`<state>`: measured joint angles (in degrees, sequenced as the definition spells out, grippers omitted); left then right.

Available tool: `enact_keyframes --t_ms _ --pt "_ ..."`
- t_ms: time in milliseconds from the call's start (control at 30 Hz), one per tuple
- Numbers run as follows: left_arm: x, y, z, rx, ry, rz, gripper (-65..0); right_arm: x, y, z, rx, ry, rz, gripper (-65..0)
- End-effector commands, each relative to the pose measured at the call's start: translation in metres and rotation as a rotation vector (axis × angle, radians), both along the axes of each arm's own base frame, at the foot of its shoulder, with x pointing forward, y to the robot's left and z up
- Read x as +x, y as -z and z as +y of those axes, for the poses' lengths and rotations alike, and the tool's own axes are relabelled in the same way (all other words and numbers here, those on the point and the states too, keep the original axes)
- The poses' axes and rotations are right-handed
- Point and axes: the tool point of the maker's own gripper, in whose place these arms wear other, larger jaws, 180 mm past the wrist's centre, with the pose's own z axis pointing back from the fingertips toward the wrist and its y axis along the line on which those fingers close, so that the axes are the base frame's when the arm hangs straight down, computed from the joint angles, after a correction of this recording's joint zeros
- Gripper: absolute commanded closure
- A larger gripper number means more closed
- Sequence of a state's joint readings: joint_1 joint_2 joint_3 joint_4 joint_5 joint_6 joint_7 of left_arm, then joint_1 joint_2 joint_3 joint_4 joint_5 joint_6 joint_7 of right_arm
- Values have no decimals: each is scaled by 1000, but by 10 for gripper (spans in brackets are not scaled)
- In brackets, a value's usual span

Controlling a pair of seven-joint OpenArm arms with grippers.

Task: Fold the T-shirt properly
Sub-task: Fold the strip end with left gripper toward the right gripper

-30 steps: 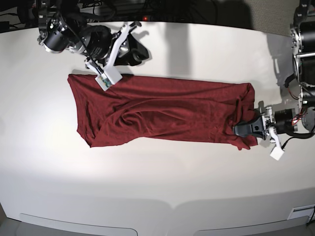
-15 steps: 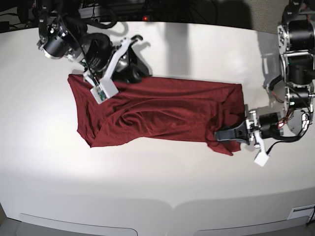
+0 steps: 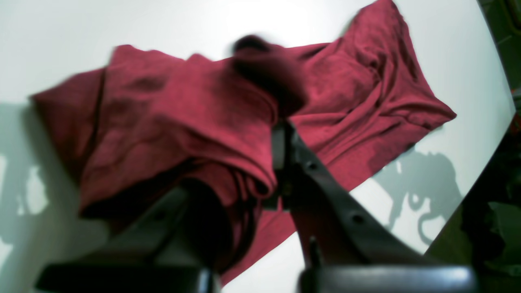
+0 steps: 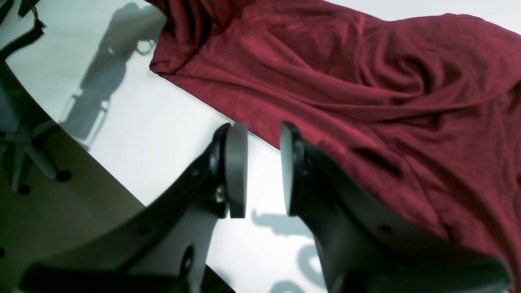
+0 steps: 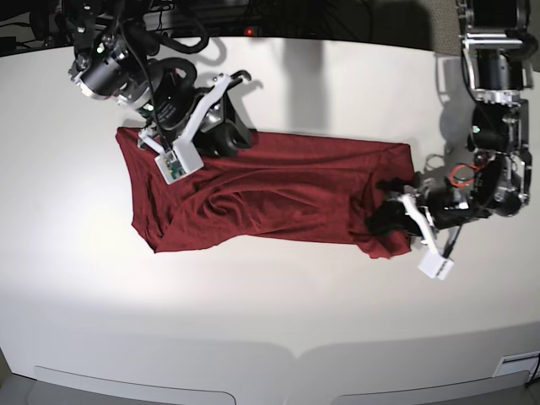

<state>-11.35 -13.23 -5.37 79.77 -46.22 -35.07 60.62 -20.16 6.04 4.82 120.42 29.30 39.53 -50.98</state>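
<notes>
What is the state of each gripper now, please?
Left gripper: closed on the T-shirt, bunched fabric between its fingers.
Right gripper: open, holding nothing.

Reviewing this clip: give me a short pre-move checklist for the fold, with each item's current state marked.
1. Left gripper has a hold on the T-shirt: ok, its fingers are closed on bunched fabric at the shirt's end.
2. Right gripper has a hold: not ok, its fingers stand apart with nothing between them, beside the shirt's edge over the table.
3. Held end lifted off the table: ok, the left wrist view shows it raised and draped.
4. Shirt lying flat: not ok, wrinkles run across the middle.
5. Layers caught in the left grip: cannot tell, the fabric there is blurred.
</notes>
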Motion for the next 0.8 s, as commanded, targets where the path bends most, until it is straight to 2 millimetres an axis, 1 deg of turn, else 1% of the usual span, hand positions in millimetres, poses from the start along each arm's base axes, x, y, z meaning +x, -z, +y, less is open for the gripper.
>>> enact_keyframes --t_ms 0,167,300,400,600,633,733,767 --pt "11 -17 -5 -29 -3 -58 0 4 -14 4 34 -9 -49 -146" --pt "9 -21 -46 -116 15 -54 0 4 -13 4 31 -10 -46 -146" --pt "7 -11 -70 -81 26 -40 0 4 -13 4 31 -10 -45 -146" --pt "6 -8 -80 -61 31 -35 0 3 -13 4 30 -10 -44 -146" --pt "6 -8 -84 -66 34 -34 0 3 -13 4 30 -11 -43 -147" --pt "5 -8 -85 -69 34 -34 -18 3 -14 5 38 -13 -43 -147" --pt "5 -12 -95 -101 39 -34 -195 2 -16 7 56 -18 -40 -147" --pt "4 -15 -101 -123 44 -31 -241 2 -15 7 55 -17 -40 -147"
